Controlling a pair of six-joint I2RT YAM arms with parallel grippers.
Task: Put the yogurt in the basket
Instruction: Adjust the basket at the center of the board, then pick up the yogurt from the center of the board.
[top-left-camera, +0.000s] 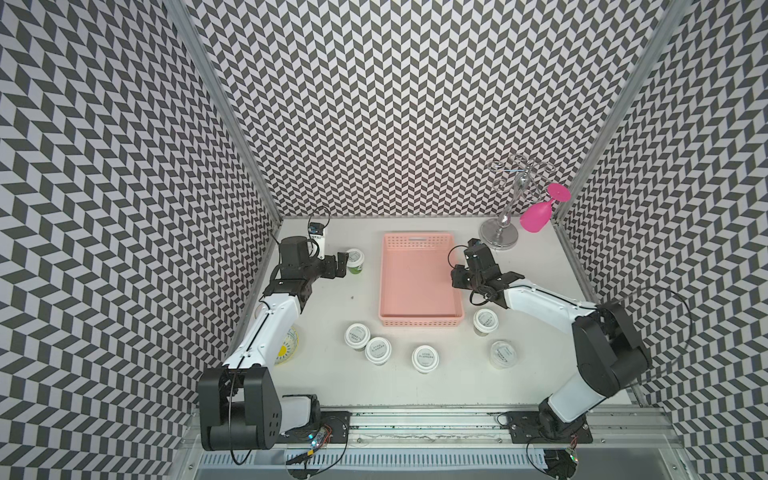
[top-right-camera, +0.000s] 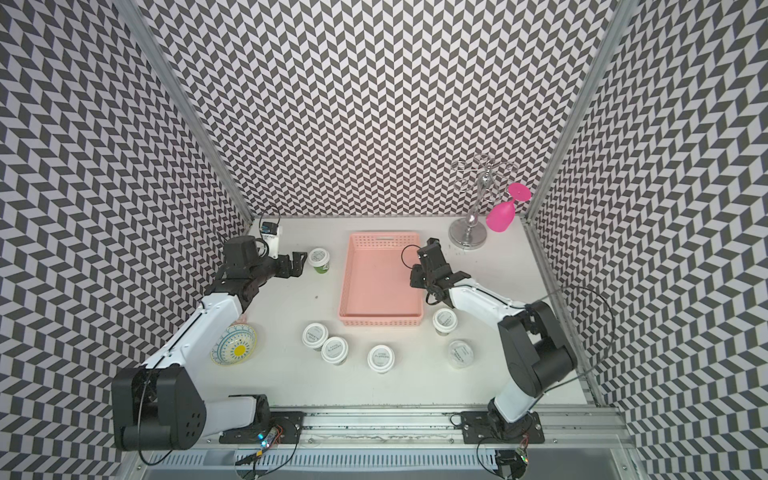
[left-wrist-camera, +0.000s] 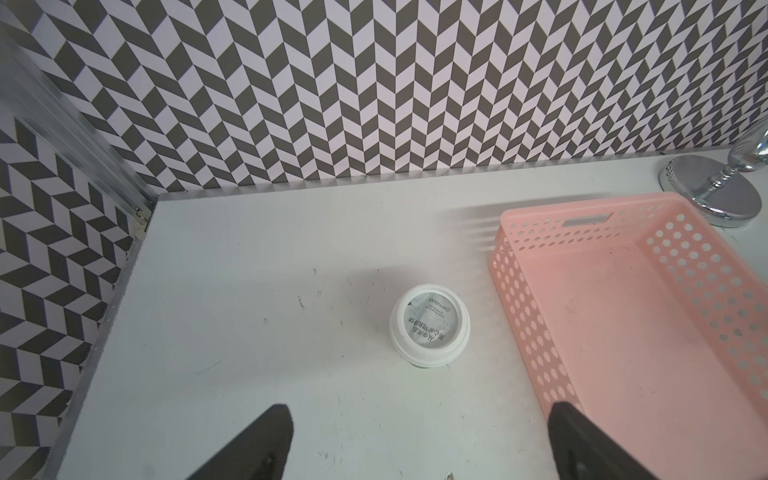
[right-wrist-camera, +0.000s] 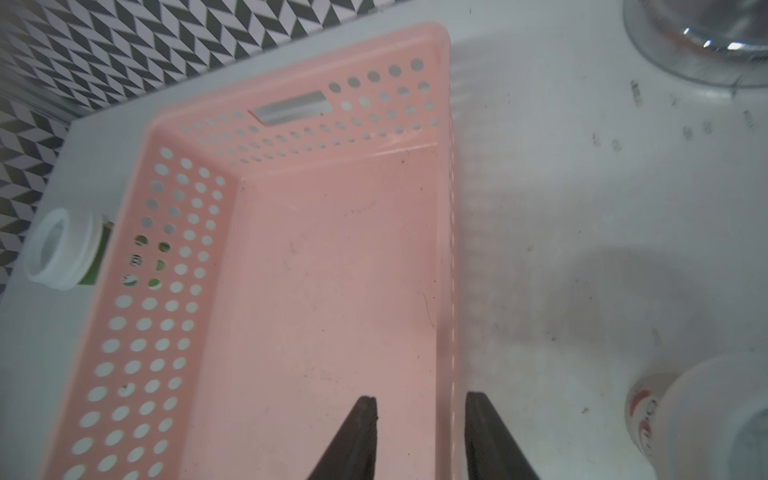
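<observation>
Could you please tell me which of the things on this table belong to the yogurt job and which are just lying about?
Belong to the job: pink basket, green-sided yogurt tub, front-left tub, neighbouring tub, front-middle tub, tub at the basket's corner, translucent tub.

Just lying about: patterned bowl, chrome rack, pink wine glass.

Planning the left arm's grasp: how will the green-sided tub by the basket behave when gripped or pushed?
The green-sided tub stands upright and looks squat, so it probably slides rather than tips. Its lid rim overhangs the body, likely a catch against slipping.
</observation>
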